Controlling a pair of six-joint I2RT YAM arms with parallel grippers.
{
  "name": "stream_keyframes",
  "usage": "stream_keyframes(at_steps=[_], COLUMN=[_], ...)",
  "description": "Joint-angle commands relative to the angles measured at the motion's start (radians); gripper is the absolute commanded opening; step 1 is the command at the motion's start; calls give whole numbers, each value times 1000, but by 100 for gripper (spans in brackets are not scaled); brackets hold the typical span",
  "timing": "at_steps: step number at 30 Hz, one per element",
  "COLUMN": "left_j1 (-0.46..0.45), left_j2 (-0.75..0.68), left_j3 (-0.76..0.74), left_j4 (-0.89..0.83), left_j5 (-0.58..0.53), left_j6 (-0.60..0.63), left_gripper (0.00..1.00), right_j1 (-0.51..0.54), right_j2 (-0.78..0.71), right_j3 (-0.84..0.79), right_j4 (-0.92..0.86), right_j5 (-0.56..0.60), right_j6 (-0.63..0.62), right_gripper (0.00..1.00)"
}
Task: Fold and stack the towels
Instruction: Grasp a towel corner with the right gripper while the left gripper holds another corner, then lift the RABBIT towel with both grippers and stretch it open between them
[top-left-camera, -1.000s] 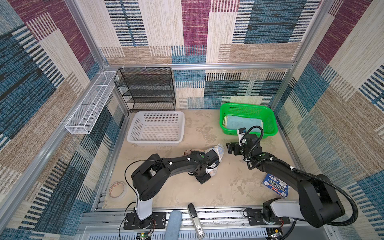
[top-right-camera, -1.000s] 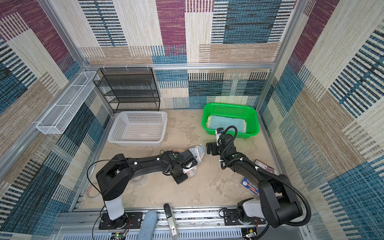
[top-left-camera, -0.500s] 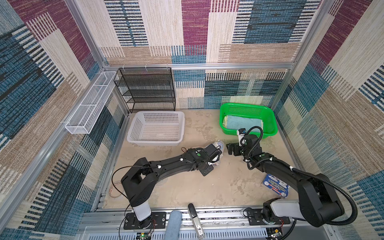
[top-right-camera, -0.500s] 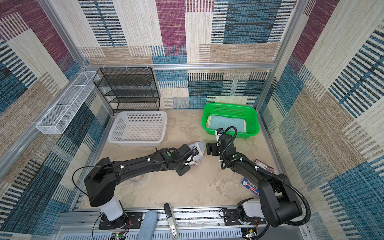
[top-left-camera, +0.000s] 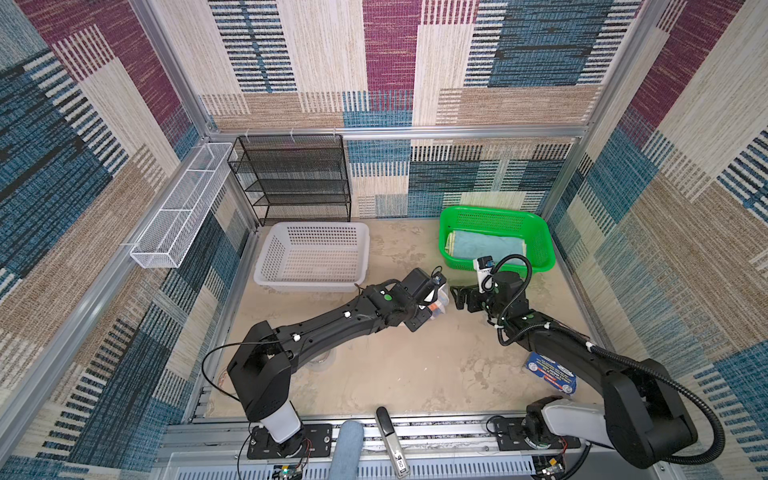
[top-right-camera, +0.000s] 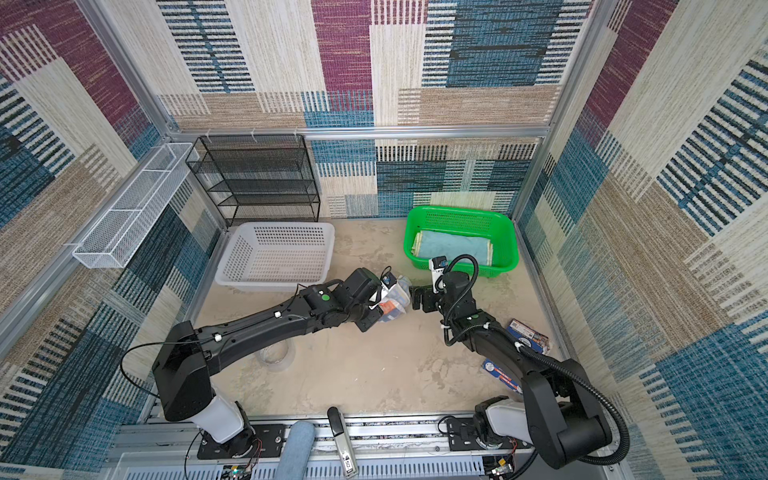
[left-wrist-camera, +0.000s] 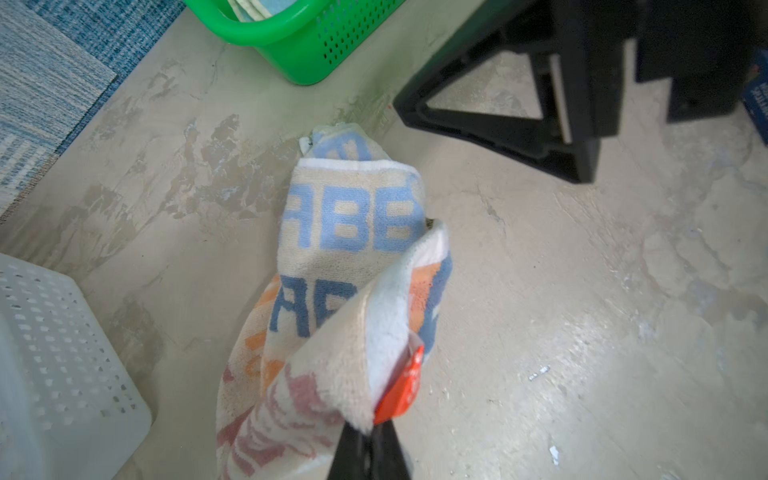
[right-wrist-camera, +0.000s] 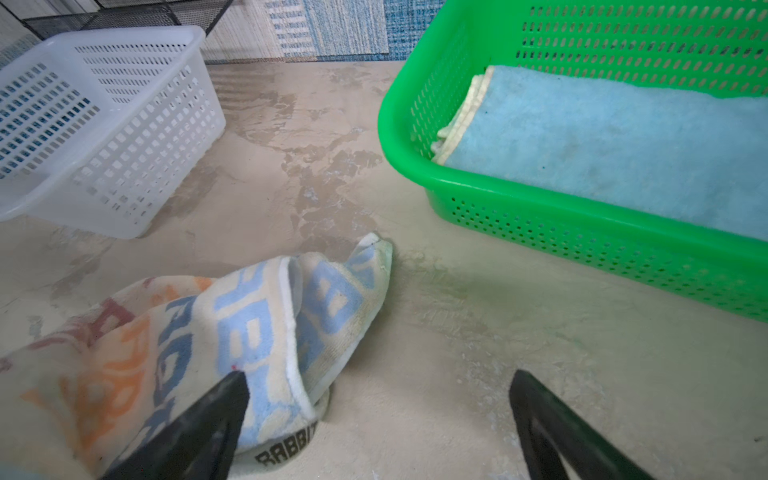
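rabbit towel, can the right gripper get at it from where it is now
Probably yes. The right gripper is open and close beside the towel, with nothing between them. The left gripper is shut on one edge, which leaves the near folds free to grab.

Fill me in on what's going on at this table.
The left gripper is shut on a cream terry towel with big blue and orange letters, holding it bunched near the middle of the table. The right gripper hangs open and empty right beside that towel. A folded teal and pale yellow towel already lies in the green plastic basket; the white plastic basket holds nothing.
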Motion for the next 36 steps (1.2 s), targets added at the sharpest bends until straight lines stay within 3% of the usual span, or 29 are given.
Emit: stream_keyframes(at_steps=[1,7,13,24,32,34,36], left_j1=[25,80,100,139,154,156,158], left_j2=[-23,-60,-69,-56,-73,-80,-86], left_j3=[12,4,-3,-14,-37,-48,-58], left_j4=[18,34,24,27,39,43,46], left_j5=[45,131,102,80,74,72,69], left_j6=[-22,-43,-34,-37,-40,-43,-49], left_gripper=[0,0,0,0,0,0,0], right_j1=[1,1,0,3,2,3,3], right_j2=[-32,-102,-80,-106,-36,-1,32], right_j3=[-26,-89,-86,-214,-228,-226,-217], right_j4=[115,220,176,239,292,334,367], right_j5=[-83,-203,-238,-321,-272,-274,-291], right_j6=[-20,-63,-88,38,121,147,161], right_gripper=[100,100,100,94,71,60,42])
